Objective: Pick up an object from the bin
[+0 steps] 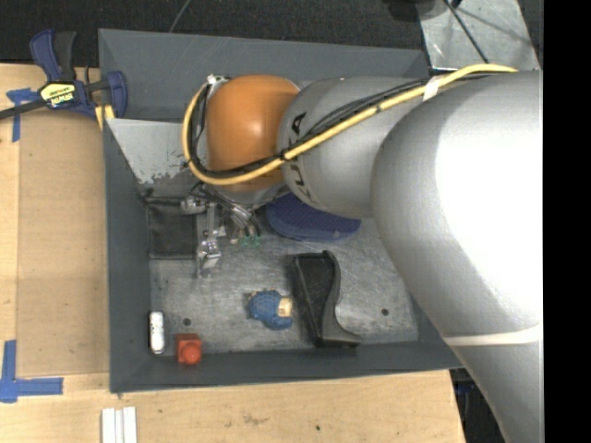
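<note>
Beyond the far rim of the grey metal bin (pixel 125 247) lies a black, finely textured surface (pixel 259 7), crossed by a thin cable (pixel 190 7), with a pale grey sheet (pixel 489 37) lying at its right end, the whole scene evenly lit from above.

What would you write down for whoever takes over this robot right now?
Gripper: low over the left half of the bin, next to a flat black thing; no thing seen in it.
In the bin: a blue piece partly under the arm, a curved black piece, a small blue lump, a white cylinder and a red block near the front-left corner.
Done: nothing picked yet.
Left: grasp one thing, lift it out.
</note>
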`<state>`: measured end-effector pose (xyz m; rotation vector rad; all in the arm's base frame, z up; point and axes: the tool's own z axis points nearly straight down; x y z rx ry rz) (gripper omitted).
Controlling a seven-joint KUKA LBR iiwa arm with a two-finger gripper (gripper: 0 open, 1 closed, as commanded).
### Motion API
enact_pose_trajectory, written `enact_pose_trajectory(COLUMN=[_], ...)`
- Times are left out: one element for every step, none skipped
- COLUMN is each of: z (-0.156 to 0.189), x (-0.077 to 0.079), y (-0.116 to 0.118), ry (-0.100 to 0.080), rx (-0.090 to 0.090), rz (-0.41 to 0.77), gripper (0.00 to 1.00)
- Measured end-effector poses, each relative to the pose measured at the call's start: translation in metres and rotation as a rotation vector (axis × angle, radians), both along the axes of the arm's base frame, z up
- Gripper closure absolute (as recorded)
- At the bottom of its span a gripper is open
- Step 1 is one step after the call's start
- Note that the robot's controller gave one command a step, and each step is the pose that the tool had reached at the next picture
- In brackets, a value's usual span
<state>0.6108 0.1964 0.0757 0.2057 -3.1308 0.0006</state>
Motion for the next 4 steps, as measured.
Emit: enact_pose_trajectory(z=[0.006, 0.132, 0.127, -0.004], x=[0.004, -0.043, -0.044, -0.072], y=[0.0, 0.04, 0.038, -0.004], ry=[-0.01, -0.014, -0.007, -0.013], rx=[0.003, 0.006, 0.002, 0.005], rz=[-0.003, -0.07, -0.073, -0.028], gripper=[1.0, 1.0, 0.0, 0.0])
